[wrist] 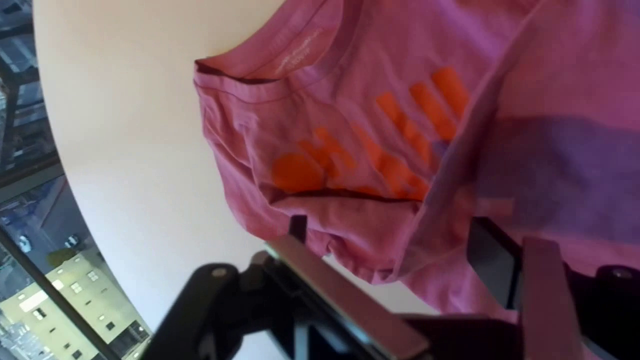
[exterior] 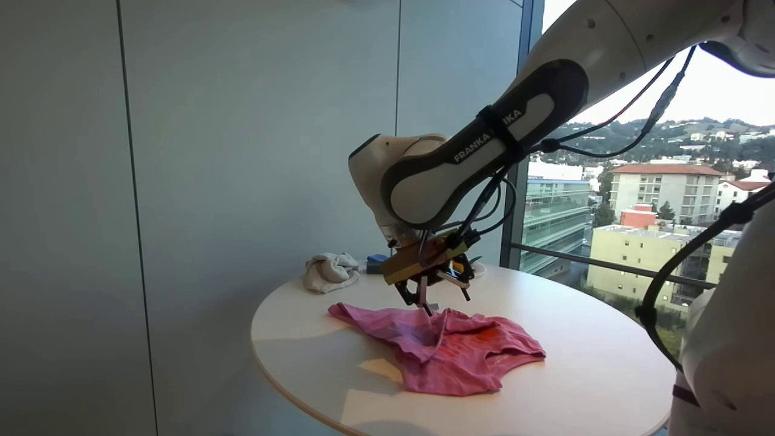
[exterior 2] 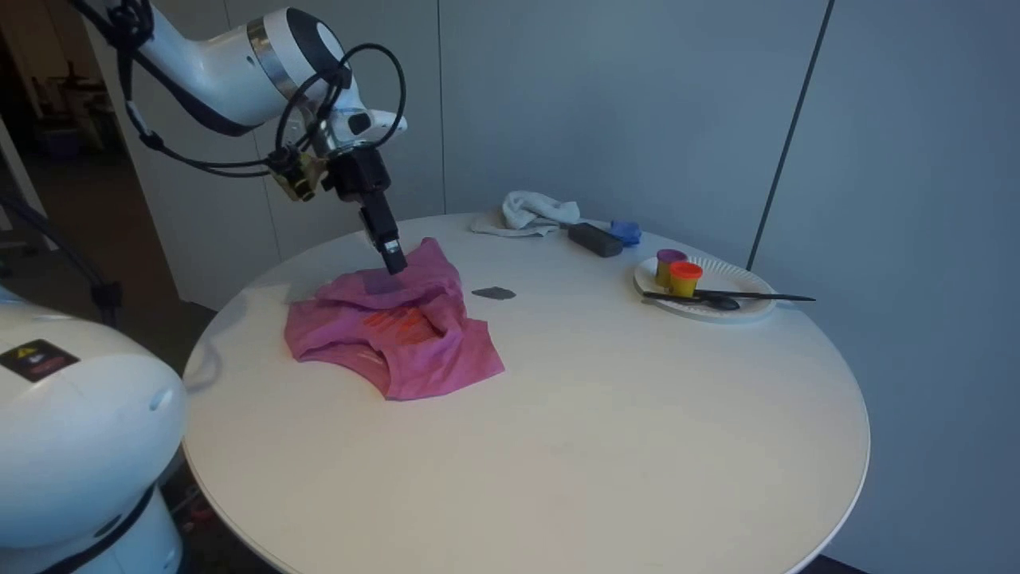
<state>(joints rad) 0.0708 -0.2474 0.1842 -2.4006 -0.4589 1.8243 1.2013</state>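
Over there the tool [exterior: 448, 301] hangs, spread apart, just above the shirt [exterior: 451, 366] that lies rumpled on the desk [exterior: 581, 387].

My fingers [wrist: 492, 262] hide some shirt [wrist: 420, 170]
The wrist view crops more; I can't read the small neck print [wrist: 301, 51].
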